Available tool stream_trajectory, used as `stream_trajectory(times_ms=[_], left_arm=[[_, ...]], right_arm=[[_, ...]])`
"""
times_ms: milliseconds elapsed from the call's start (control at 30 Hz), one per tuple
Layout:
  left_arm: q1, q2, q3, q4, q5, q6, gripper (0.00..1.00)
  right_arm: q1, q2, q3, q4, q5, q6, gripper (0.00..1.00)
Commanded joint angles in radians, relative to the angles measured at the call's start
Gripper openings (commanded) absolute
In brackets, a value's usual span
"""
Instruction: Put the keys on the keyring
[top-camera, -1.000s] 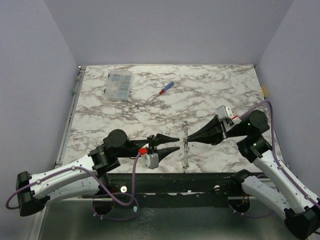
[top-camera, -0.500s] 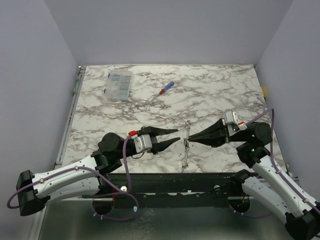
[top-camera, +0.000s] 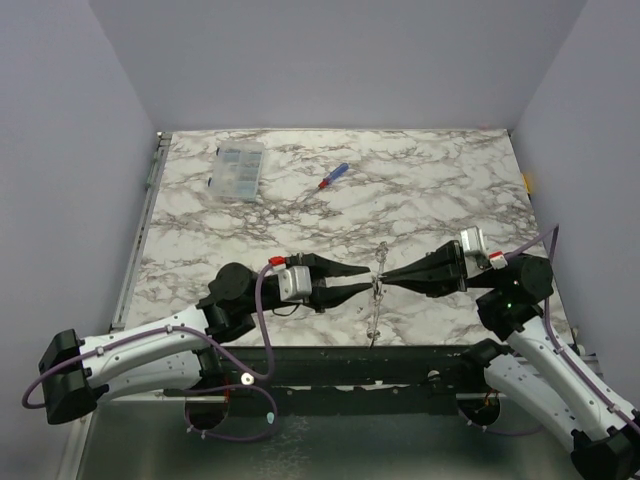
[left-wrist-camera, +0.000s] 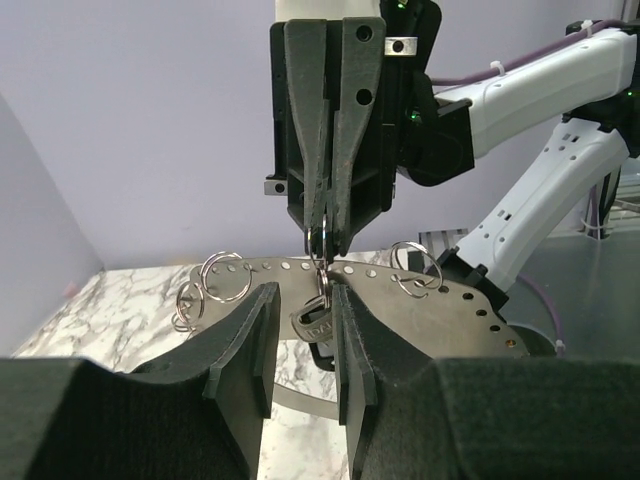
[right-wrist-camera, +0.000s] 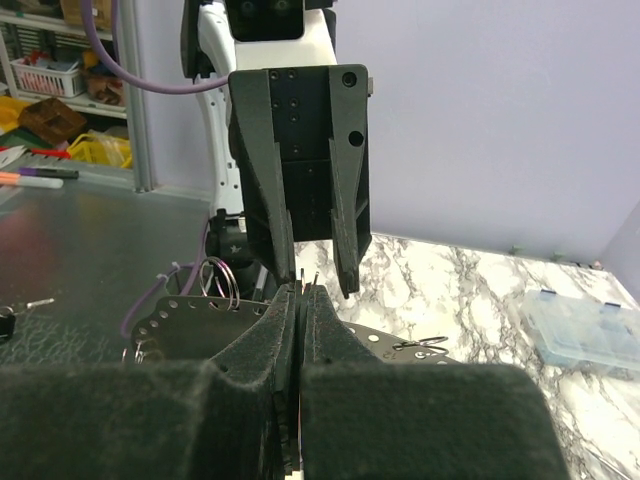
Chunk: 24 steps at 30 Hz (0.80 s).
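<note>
Dangling from a small wire ring (left-wrist-camera: 318, 243), one key (left-wrist-camera: 313, 322) looks already threaded. The other key does not show, and I cannot tell whether that ring is joined to the keyring (left-wrist-camera: 450, 300), the perforated pale strip arching just behind it. The job seems partway at best. The right gripper (left-wrist-camera: 322, 236) is closed tight on the ring. The left gripper (left-wrist-camera: 302, 300) stands open, a finger either side of the key, gripping nothing. Both arms reach high, nose to nose, over the bench (top-camera: 430, 180) near its front edge.
</note>
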Motion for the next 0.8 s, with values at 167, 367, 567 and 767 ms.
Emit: stream_trajectory(times_ms=[167, 367, 567, 767], left_arm=[[-0.004, 0.035, 0.037, 0.072, 0.071, -0.058, 0.31], [-0.004, 0.058, 0.039, 0.093, 0.06, -0.068, 0.29], [-0.005, 0.081, 0.041, 0.117, 0.039, -0.062, 0.26], [-0.007, 0.104, 0.045, 0.134, 0.053, -0.062, 0.19]], right_arm=[[-0.001, -0.007, -0.011, 0.062, 0.025, 0.013, 0.01], [-0.001, 0.003, -0.003, 0.063, 0.005, 0.015, 0.01], [-0.001, 0.006, -0.001, 0.063, -0.003, 0.016, 0.01], [-0.001, 0.009, -0.001, 0.066, -0.008, 0.02, 0.01]])
